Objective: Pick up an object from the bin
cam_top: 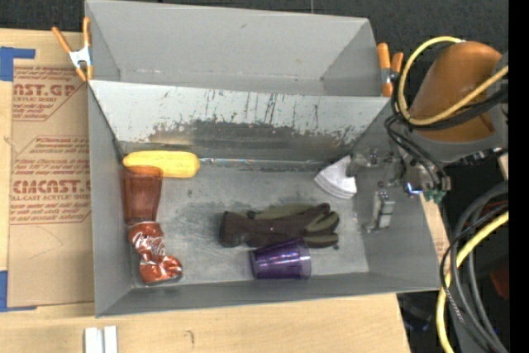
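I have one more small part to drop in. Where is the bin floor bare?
Bare floor runs along the back wall between the yellow oblong and the white piece, and between the red wrapper and the dark glove. Crowded: the left wall, with the brown tumbler, and around the purple cup beside the glove.

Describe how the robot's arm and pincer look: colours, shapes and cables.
The arm's wrist wears a rounded orange cover, domed and smooth. Thin yellow cables loop around it, and thicker black cables curve below. The pincer is a small, boxy assembly of pale grey metal with darker fittings. No markings are legible.
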Controlling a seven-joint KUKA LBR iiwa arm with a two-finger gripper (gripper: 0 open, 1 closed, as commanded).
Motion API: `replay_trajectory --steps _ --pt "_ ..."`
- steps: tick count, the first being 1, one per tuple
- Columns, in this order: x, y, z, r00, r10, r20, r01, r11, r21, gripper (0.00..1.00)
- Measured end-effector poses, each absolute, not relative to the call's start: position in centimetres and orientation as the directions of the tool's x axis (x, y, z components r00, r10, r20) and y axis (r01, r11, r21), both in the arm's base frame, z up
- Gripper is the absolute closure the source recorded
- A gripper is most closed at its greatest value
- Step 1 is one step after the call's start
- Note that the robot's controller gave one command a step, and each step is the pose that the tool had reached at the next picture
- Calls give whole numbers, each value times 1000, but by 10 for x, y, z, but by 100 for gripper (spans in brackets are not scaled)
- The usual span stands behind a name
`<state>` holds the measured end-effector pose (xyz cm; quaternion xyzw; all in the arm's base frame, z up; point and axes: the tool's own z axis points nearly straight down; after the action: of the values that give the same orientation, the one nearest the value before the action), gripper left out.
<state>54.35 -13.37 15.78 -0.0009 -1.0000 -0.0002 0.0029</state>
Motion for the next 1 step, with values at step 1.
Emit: replay_trajectory --steps 1 --pt "545 -133 163 -1000 0 -2 0 1000 -1 0"
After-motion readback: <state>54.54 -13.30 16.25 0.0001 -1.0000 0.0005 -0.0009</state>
